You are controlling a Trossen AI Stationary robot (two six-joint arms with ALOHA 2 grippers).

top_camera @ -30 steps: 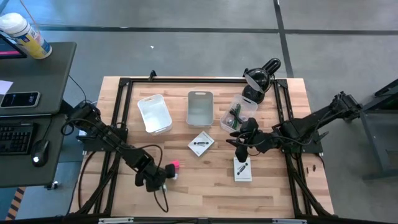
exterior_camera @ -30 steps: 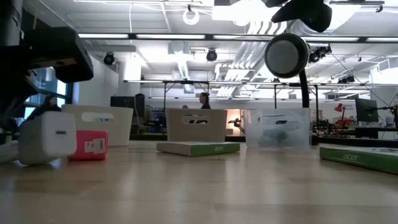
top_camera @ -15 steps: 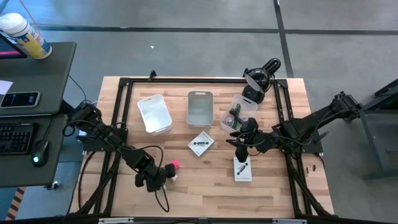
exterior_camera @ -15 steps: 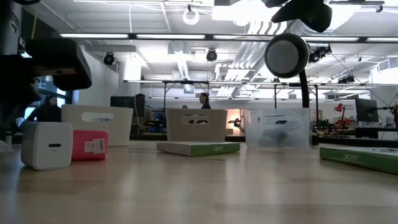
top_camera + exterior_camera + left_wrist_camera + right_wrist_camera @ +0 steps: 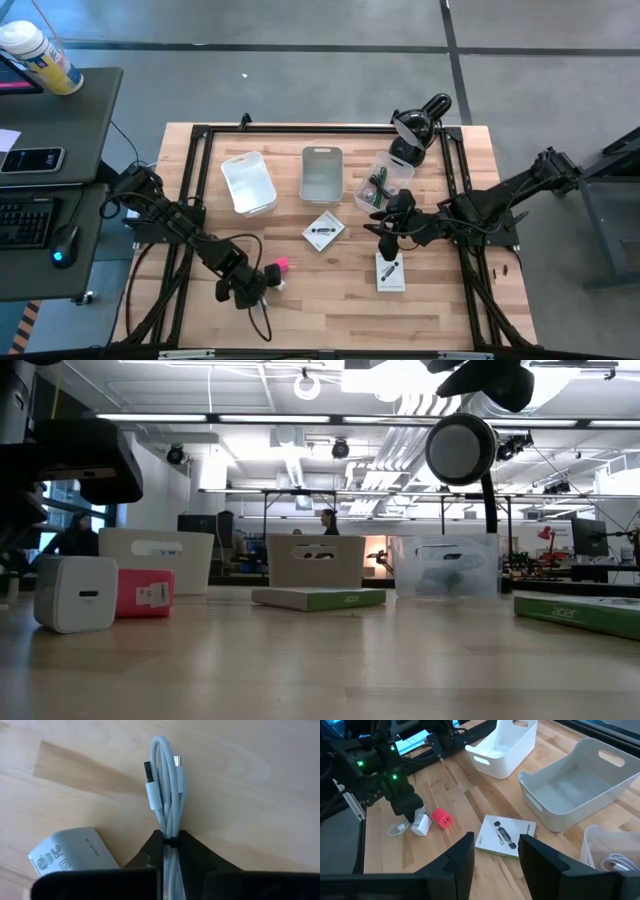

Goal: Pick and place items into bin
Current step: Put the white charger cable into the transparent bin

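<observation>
My left gripper [image 5: 247, 290] is at the near left of the table, shut on a coiled white cable [image 5: 167, 785]. A white charger [image 5: 70, 854] stands on the table right beside it, and a pink block [image 5: 281, 265] stands next to the charger [image 5: 75, 593]. My right gripper [image 5: 495, 855] is open and empty, held above the table near a clear bin [image 5: 382, 185] that holds a white cable and dark pieces. Two white cards printed black lie flat: one [image 5: 323, 231] at the middle, one [image 5: 389, 271] below my right gripper [image 5: 385, 230]. My left gripper pinches the white cable's bundled strands [image 5: 169, 837] between its two fingers. The fingers lie across the bundle and come at it from above. The plug end [image 5: 151, 782] reaches out past the fingertips over the wood. Whether the cable is lifted clear, I cannot tell.
A white bin [image 5: 247, 182] and a grey bin [image 5: 321, 173] stand open at the far middle. A black lamp-like stand [image 5: 415, 130] is at the far right corner. A black frame [image 5: 200, 135] runs round the tabletop. Bare wood lies along the near edge.
My left gripper has moved a little. The white charger beside it has shifted slightly and now stands square on the table. My right arm has kept still.
</observation>
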